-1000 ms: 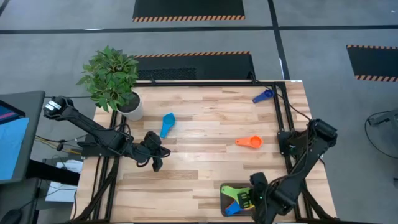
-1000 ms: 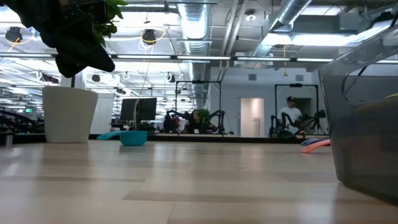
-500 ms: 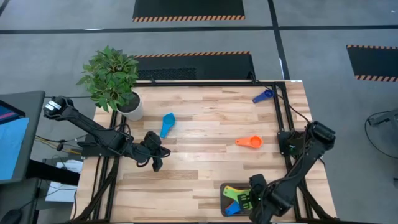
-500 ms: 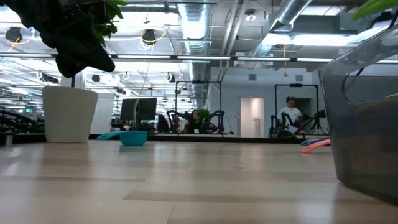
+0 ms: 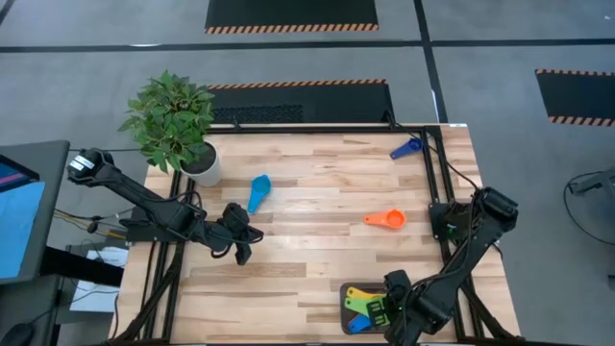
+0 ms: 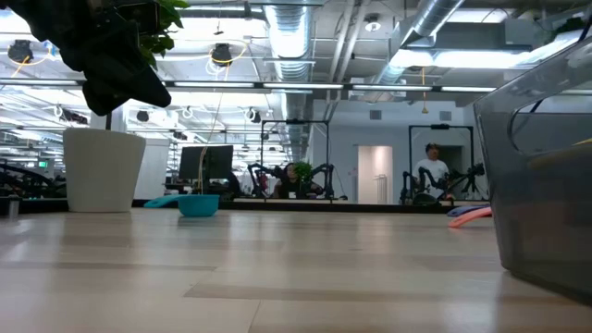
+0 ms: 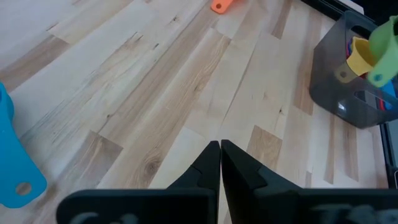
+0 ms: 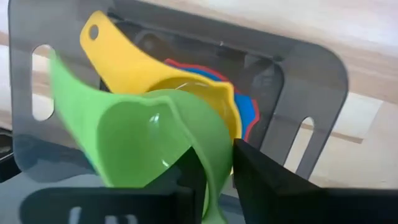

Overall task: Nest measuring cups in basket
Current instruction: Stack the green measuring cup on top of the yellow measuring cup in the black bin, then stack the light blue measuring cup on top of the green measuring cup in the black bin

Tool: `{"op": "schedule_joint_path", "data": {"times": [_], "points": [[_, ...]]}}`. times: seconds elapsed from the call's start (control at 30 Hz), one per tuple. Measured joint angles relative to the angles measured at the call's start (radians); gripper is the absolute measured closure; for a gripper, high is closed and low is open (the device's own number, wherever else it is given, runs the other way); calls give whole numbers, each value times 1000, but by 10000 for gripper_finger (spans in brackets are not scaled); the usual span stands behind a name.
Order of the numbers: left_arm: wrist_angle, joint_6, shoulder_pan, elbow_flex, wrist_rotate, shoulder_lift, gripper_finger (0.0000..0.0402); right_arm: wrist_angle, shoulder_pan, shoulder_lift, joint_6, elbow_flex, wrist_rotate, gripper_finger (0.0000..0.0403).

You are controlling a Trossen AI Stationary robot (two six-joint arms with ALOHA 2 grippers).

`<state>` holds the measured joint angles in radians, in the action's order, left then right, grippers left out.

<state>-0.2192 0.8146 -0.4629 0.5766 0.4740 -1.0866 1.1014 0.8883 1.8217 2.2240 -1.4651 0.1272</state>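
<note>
The dark grey basket [image 5: 348, 309] sits at the table's near edge, right of centre, and shows in the right wrist view [image 8: 311, 68]. In it lie a yellow cup [image 8: 134, 65] over red and blue cups [image 8: 247, 112]. My right gripper [image 5: 386, 309] is over the basket, opening to let go of a green cup [image 8: 143, 149]. Three cups lie loose on the table: light blue [image 5: 258, 191], orange [image 5: 385, 219] and dark blue [image 5: 405, 148]. My left gripper [image 5: 241, 254] [image 7: 220, 147] is held shut above bare wood, left of centre. My right gripper is letting go of the green cup's side wall at the rim [image 8: 214, 163], one finger inside the bowl and one outside. The cup is lifted above the yellow cup in the basket, tilted, with its handle [image 8: 65, 81] pointing away from the fingers.
A potted plant [image 5: 176, 123] stands at the far left corner of the table. The black frame rails [image 5: 434, 173] run along the table's right edge. Open wood lies between the loose cups and the basket. People stand in the room far behind.
My right gripper, now opening to let go of the green cup, has shifted slightly toward the table's near edge over the basket, uncovering the yellow cup's handle.
</note>
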Motion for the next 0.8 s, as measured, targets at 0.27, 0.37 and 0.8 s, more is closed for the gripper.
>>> {"op": "schedule_joint_path", "data": {"times": [0.27,0.37,0.8], "points": [[0,0,0,0,0,0,401,10,-1,0,1,0,-1,261],[0,1,0,0,0,0,401,9,-1,0,1,0,-3,245],[0,0,0,0,0,0,401,-38,-54,-12,-288,-84,120,257]]}}
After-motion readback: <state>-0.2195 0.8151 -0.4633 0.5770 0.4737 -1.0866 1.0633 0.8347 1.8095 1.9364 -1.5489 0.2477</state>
